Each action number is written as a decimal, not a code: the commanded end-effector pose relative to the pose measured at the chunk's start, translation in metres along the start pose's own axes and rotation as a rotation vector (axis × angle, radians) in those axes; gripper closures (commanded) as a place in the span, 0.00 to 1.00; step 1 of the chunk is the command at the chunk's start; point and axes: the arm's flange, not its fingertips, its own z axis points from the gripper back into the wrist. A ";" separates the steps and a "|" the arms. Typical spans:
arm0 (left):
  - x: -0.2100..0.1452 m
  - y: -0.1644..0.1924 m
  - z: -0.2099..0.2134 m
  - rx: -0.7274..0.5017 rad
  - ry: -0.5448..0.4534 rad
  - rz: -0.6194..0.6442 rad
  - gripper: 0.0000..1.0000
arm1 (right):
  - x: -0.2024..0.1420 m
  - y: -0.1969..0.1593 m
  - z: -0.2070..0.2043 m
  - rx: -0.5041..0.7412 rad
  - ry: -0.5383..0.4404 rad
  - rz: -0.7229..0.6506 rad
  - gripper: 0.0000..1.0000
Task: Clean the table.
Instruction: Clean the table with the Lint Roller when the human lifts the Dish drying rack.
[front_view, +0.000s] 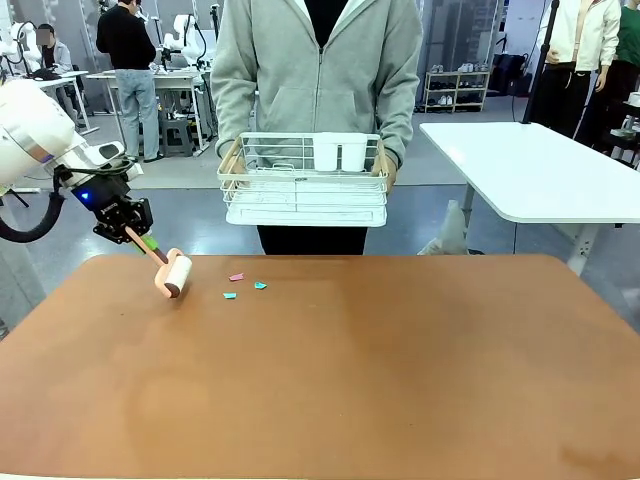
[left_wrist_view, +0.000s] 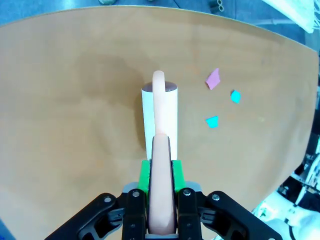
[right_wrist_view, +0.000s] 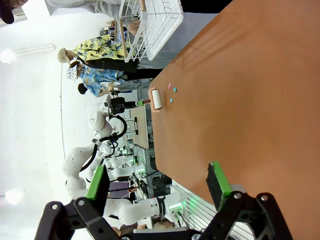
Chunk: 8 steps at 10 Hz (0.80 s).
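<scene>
Table (front_view: 380, 380), copper top, spreads beneath left claw (front_view: 138, 236). Claw clamped on lint roller (front_view: 173, 273) handle, drum ahead of fingers, seemingly on surface for rolling. Paper scraps (front_view: 237, 277) beside drum, right of claw, likely the next target. Right claw (right_wrist_view: 156, 179) wide, empty, over table. Person holds dish rack (front_view: 305, 180) beyond far edge, presumably to leave surface free.

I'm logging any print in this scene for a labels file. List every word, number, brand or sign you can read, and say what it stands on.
No readable text in any view.
The lint roller, the paper scraps, the white dish rack and the table carry no visible print.
The background is too far off and blurred to show any lettering.
</scene>
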 end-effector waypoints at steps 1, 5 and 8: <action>0.006 0.006 -0.012 -0.015 -0.060 0.037 0.79 | 0.000 0.003 0.001 0.008 -0.001 0.006 0.00; 0.012 0.018 -0.037 -0.079 0.014 0.038 0.79 | 0.000 0.003 0.001 0.008 -0.001 0.006 0.00; 0.017 0.006 -0.055 -0.093 0.072 0.017 0.79 | 0.000 0.003 0.001 0.008 -0.001 0.006 0.00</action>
